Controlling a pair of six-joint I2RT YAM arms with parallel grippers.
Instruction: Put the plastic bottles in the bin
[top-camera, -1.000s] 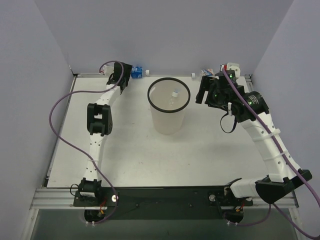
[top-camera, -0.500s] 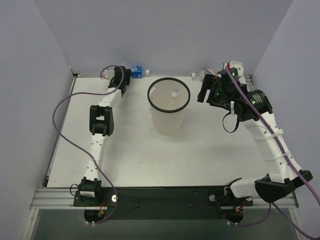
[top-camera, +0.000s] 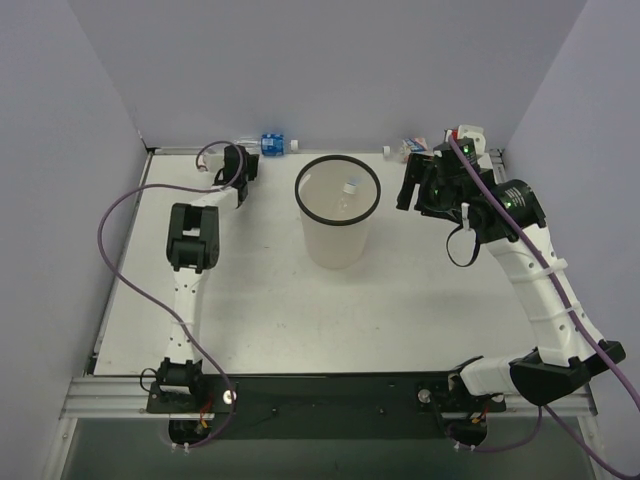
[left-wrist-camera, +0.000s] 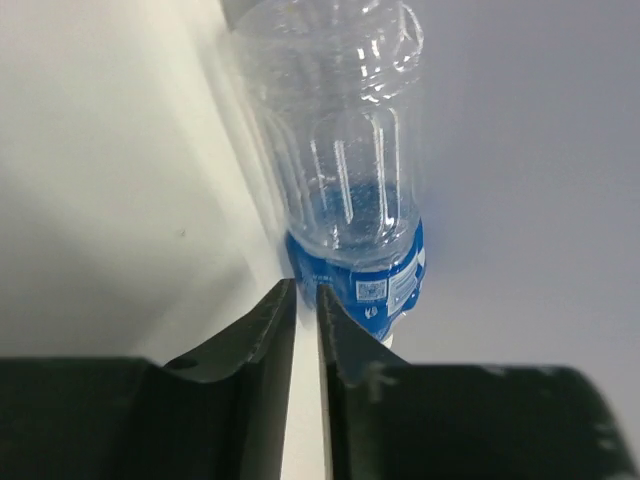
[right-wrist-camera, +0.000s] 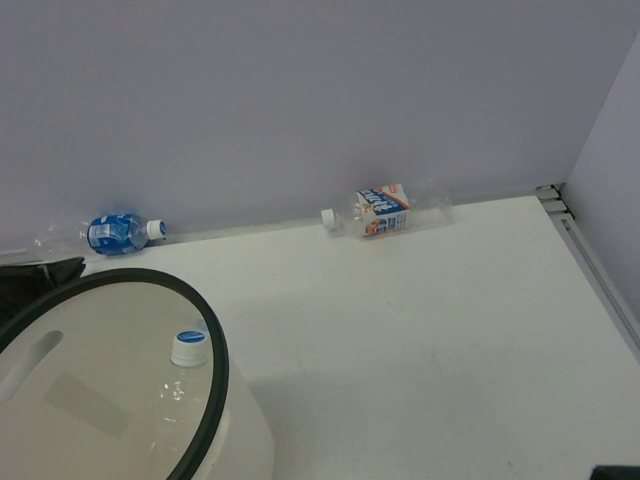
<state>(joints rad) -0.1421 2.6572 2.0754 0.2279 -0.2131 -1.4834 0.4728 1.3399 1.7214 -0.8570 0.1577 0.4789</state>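
Left hand (left-wrist-camera: 305, 300): fingers nearly together, only a thin slit between them, gripping nothing. The blue-label bottle (left-wrist-camera: 345, 200) lies on its side just past the fingertips, along the foot of the back wall (top-camera: 330, 70). Whether the tips touch it, can't tell.

vs 1 s ago: the left hand has moved slightly toward the near edge. It was right up against that bottle, and the top view still shows no gap. The left elbow swung left. The bottle barely shifted.

Right hand (top-camera: 417, 192): crept a bit toward the back wall and sits right of the bin (top-camera: 338, 245). Its fingers don't show in the wrist view, but they are most of the way open.

The plain bottle (right-wrist-camera: 180, 385) is upright inside the bin, same as before. The red-white bottle (right-wrist-camera: 385, 212) lies on the table (top-camera: 300, 310) at the back wall, cap pointing left, unmoved.
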